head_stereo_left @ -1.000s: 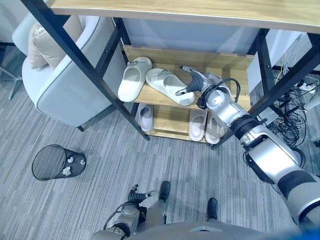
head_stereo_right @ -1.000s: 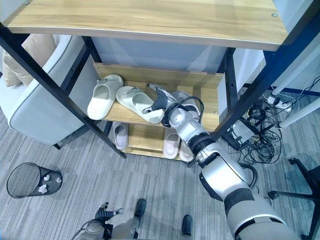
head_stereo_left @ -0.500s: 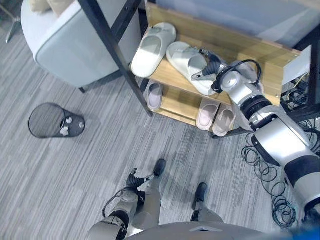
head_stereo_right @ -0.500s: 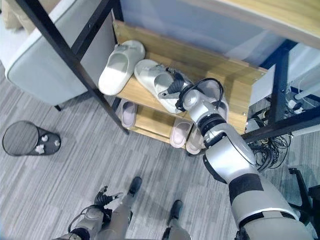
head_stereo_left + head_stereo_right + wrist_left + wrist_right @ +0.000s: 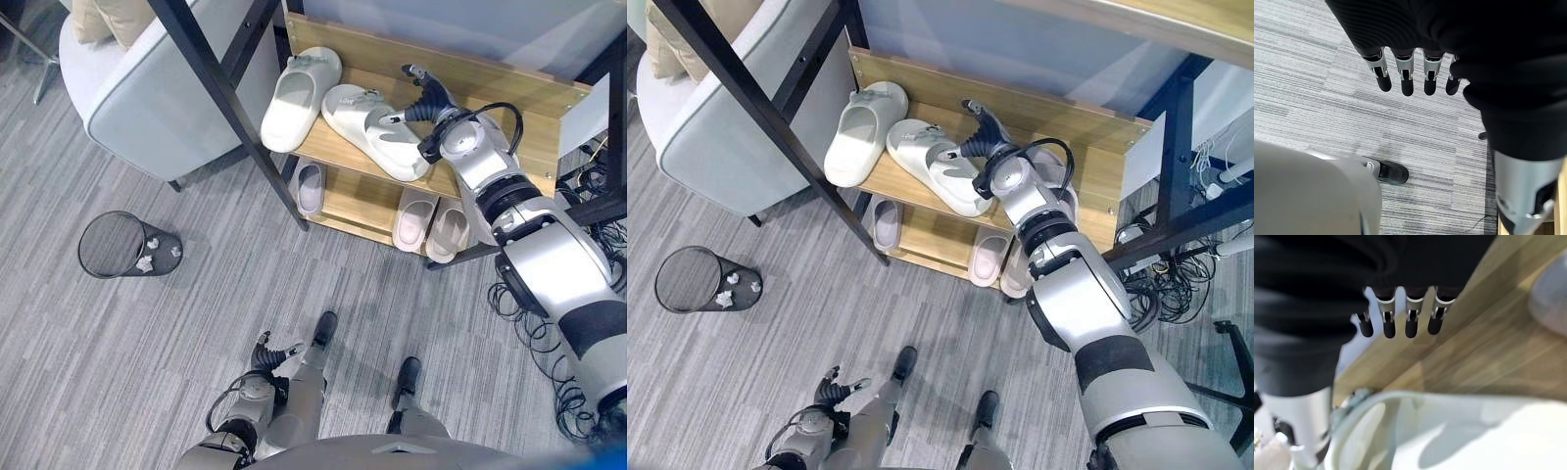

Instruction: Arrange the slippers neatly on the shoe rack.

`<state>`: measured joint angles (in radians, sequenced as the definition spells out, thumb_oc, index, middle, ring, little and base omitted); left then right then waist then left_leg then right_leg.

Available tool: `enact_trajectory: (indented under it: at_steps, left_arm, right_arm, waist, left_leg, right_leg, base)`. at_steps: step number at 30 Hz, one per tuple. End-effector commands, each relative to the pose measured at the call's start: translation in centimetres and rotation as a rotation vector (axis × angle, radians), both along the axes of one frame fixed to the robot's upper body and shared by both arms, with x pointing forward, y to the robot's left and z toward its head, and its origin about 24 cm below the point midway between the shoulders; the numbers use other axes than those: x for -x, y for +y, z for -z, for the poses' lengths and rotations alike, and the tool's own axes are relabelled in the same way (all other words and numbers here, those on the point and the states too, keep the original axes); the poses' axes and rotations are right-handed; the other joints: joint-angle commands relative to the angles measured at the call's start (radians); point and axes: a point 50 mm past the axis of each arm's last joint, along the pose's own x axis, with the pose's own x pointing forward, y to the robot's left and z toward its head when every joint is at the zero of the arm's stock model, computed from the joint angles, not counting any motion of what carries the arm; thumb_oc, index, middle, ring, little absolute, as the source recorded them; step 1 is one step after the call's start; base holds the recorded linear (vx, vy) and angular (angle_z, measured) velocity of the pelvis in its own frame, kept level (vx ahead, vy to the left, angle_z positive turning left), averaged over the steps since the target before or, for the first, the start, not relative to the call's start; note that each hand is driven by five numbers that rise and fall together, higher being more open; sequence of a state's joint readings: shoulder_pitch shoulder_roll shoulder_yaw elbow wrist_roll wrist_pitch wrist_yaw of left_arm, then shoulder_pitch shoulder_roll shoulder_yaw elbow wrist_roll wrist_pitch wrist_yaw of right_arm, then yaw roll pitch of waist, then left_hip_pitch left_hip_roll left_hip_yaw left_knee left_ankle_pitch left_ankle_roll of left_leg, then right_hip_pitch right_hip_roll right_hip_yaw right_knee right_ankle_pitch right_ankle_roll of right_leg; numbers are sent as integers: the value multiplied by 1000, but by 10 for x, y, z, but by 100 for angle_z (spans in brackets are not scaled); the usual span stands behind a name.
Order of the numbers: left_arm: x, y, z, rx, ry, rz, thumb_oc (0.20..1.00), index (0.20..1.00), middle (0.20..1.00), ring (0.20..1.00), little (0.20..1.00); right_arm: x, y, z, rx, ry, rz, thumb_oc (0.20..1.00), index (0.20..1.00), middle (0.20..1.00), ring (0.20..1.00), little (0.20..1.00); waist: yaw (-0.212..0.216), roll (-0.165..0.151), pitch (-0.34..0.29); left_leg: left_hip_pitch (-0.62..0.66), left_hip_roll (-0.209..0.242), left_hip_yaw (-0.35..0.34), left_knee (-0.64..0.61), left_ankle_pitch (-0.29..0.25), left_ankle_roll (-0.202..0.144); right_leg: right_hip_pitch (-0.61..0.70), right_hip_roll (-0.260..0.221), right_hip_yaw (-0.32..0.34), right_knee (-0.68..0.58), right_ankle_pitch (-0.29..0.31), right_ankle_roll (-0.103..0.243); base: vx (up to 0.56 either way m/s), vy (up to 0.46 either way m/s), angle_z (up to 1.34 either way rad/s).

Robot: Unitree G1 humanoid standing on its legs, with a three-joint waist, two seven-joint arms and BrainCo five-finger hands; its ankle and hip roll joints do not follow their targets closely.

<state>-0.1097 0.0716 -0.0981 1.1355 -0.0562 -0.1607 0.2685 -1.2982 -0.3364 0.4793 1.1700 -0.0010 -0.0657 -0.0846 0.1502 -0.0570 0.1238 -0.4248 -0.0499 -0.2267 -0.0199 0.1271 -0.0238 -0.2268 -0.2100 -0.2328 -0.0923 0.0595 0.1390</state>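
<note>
Looking down on the shoe rack, we find its top board cut off by the frame edge and its black diagonal post crossing in front of the shelves. On the upper wooden shelf lie two white slippers: the left slipper sits near the post, and the right slipper lies slanted beside it, the two touching or nearly touching near their toes. Our right robot hand hangs over the back edge of that slanted slipper with fingers straight and spread and thumb apart, clasping nothing; from its wrist camera the dark-tipped fingers hover above the wood, clear of the pale slipper rim below them, and whether any tip touches the slipper we cannot tell. On the lower shelf, partly hidden under the upper board, stand a pale lilac slipper on the left and a pair of beige slippers on the right, their toes out of sight. Our left robot hand hangs low above the grey carpet, fingers relaxed and holding nothing. On the carpet stands a black mesh waste bin with crumpled paper scraps lying in it. A grey armchair with a beige cushion, cut off at the top, stands left of the rack.
</note>
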Motion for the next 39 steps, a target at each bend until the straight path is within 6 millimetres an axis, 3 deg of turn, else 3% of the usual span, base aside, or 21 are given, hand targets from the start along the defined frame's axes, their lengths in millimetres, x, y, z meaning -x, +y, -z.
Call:
enact_trajectory:
  at_steps: [1, 11, 19, 36, 37, 38, 39]
  left_arm:
    - [63, -21, 25, 40, 216, 15, 1000, 1000, 1000, 1000, 1000]
    - [60, -19, 23, 40, 200, 14, 1000, 1000, 1000, 1000, 1000]
    - [63, -17, 20, 39, 169, 31, 1000, 1000, 1000, 1000, 1000]
    - [72, -18, 20, 34, 173, 60, 1000, 1000, 1000, 1000, 1000]
    - [72, -17, 20, 33, 170, 60, 1000, 1000, 1000, 1000, 1000]
    - [72, -16, 19, 30, 168, 60, 1000, 1000, 1000, 1000, 1000]
    - [72, -16, 19, 29, 168, 62, 1000, 1000, 1000, 1000, 1000]
  right_arm:
    - [-1, -16, -28, 29, -72, 37, 1000, 1000, 1000, 1000, 1000]
    - [-3, -21, -30, 67, -39, 71, 1000, 1000, 1000, 1000, 1000]
    - [-2, -44, -40, -19, -48, 136, 1000, 1000, 1000, 1000, 1000]
    - [-1, -49, -46, -65, -90, 149, 1000, 1000, 1000, 1000, 1000]
    - [-1, -48, -47, -64, -91, 146, 909, 909, 909, 909, 909]
    - [-1, -49, -46, -40, -90, 151, 341, 341, 341, 341, 341]
    - [-1, -48, -47, -37, -92, 150, 200, 200, 200, 200, 200]
  waist:
    - [-2, -4, 14]
    - [18, -13, 11]
    - [37, -14, 20]
    - [57, -22, 19]
    - [57, -22, 19]
    - [60, -25, 19]
    - [60, -25, 19]
  left_leg:
    - [111, -6, -14, -67, -15, 20]
    - [71, -7, -25, -67, -7, 16]
    - [18, -20, -34, -57, -2, 11]
    - [-9, -46, -52, -65, 6, 11]
    - [-11, -47, -52, -65, 6, 11]
    - [-13, -48, -52, -65, 6, 10]
    - [-15, -49, -52, -65, 7, 9]
  right_leg:
    - [78, -9, 4, 5, -40, 81]
    - [47, -4, -7, 5, -47, 84]
    - [12, -8, -30, 5, -45, 91]
    - [13, -28, -78, 5, -53, 110]
    - [12, -29, -79, 5, -53, 111]
    - [10, -31, -84, 5, -53, 113]
    - [10, -32, -87, 5, -53, 114]
  base:
    - [-7, 6, -7]
    - [-3, -1, -3]
    - [-1, 5, 4]
    - [19, 18, 5]
    - [15, 8, 7]
    - [11, 6, 8]
    - [19, 6, 10]
